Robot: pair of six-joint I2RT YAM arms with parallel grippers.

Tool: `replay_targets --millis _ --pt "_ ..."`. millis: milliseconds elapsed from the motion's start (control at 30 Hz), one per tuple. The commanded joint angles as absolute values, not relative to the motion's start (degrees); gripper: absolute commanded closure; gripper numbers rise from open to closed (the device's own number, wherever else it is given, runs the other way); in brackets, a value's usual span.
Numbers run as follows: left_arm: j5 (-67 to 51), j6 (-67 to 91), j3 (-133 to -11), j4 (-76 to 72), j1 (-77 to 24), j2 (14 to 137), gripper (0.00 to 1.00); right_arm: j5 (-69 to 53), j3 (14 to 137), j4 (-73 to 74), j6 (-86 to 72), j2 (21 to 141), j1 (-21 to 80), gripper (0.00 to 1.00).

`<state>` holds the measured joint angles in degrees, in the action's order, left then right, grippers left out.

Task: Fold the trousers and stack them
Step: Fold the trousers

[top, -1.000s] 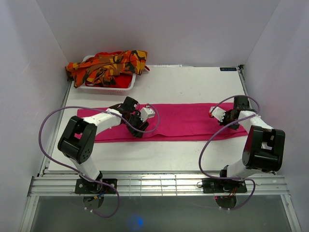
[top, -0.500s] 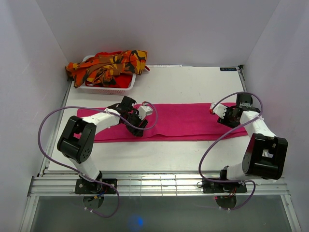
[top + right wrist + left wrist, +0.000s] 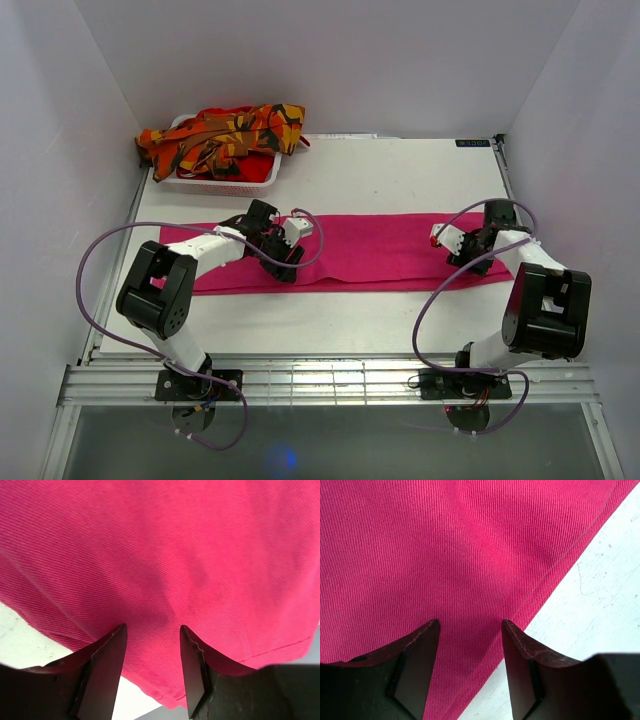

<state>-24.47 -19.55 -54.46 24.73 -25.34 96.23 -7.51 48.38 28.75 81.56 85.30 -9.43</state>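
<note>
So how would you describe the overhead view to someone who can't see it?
From above, a pair of bright pink trousers lies flat across a white table, with the left gripper and right gripper open over it. A heap of orange camouflage trousers sits in a white basket, far left.

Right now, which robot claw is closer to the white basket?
The left one. The left gripper hovers over the pink trousers, a short way in front of the basket. The right gripper is over the trousers' far right end, much farther away.
</note>
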Motion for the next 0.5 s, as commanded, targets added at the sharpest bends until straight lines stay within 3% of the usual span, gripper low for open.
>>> replay_targets --millis 0,467 --pt "-22.76 -18.9 -51.42 28.65 -24.79 99.58 0.36 -6.59 46.58 30.06 87.97 84.73 -9.84 0.47" --pt "-22.94 -19.34 -50.63 28.83 -24.0 99.14 0.36 -7.03 45.7 31.9 94.13 83.15 -13.27 0.36"
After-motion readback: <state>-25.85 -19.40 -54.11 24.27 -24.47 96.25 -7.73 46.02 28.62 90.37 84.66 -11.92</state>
